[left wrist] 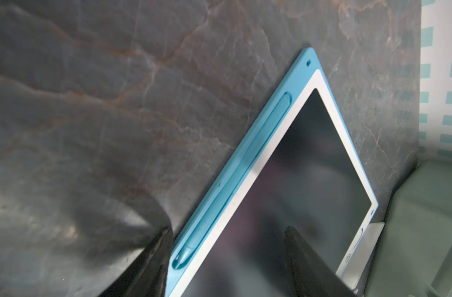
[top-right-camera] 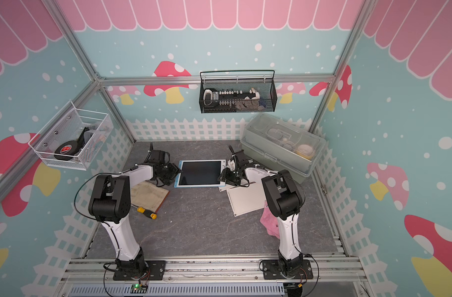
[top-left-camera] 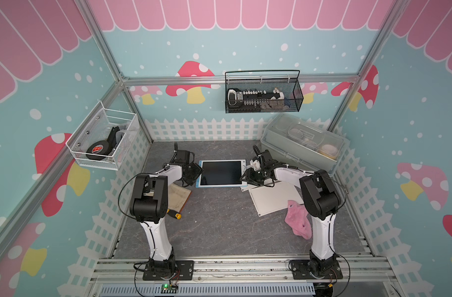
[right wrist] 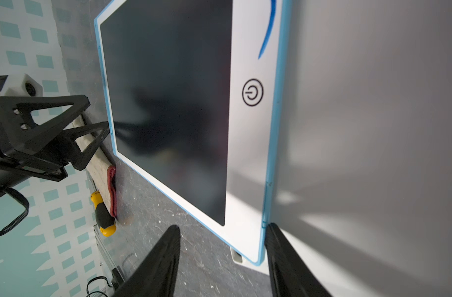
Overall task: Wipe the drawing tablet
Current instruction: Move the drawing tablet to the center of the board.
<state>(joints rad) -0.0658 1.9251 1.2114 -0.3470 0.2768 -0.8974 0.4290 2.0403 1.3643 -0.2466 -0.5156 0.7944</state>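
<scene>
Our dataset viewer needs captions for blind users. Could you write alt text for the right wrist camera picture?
A drawing tablet with a dark screen and blue rim lies flat, its near corner between the open fingers of the right gripper. The left gripper sits at its opposite edge, and a yellow-handled screwdriver lies on the grey table.

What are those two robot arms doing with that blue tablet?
Both arms are reaching in at the drawing tablet, which lies flat on the gray table. The left gripper is at one side with its jaws open, one finger over the dark screen. The right gripper is at the opposite side, also open, with a corner of the tablet between its fingers. The pink cloth lies crumpled by the right arm's base and nothing holds it, so no wiping is happening yet.
</scene>
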